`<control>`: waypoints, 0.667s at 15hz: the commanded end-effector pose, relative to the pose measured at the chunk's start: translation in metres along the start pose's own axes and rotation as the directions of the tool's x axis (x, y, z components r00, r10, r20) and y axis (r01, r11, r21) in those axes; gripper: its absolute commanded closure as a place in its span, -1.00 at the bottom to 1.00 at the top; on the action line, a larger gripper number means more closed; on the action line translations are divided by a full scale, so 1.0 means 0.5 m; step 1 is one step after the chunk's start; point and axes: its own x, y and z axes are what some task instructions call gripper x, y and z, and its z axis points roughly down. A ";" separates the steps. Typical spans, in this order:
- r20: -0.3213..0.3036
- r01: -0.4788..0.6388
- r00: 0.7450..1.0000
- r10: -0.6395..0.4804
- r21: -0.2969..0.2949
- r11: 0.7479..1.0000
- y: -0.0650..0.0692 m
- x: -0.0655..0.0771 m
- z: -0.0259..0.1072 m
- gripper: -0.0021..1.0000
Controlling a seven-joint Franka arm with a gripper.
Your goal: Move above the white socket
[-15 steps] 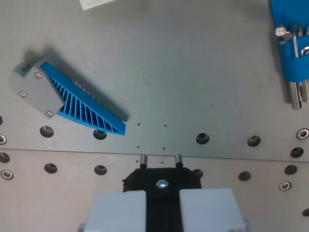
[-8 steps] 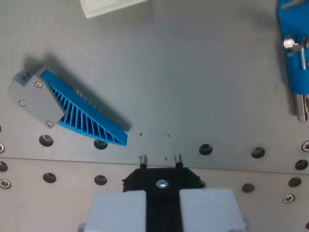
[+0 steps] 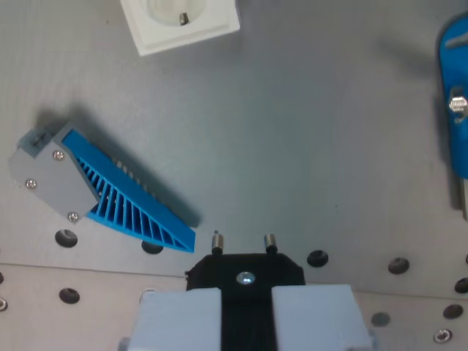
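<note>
My view spans the grey perforated table (image 3: 292, 146), where a blue finned wedge with a grey cap (image 3: 102, 194) lies just left of my fingers (image 3: 246, 322), which pinch a black two-pin plug (image 3: 245, 269). The white socket (image 3: 179, 22) sits far ahead, slightly left; it looks rigid, light plastic, best held by its square edges.

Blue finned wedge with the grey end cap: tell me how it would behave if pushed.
The blue finned wedge looks like a flexible gripper finger, so probably bendy and light. It lies flat, so it would likely slide rather than roll. Its thin ribs may be fragile.
</note>
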 end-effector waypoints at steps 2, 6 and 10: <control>0.009 0.085 0.996 -0.085 0.045 0.995 -0.009 0.033 0.030 1.00; 0.005 0.111 0.994 -0.111 0.056 0.992 -0.017 0.051 0.058 1.00; -0.005 0.133 0.991 -0.133 0.067 0.989 -0.025 0.069 0.090 1.00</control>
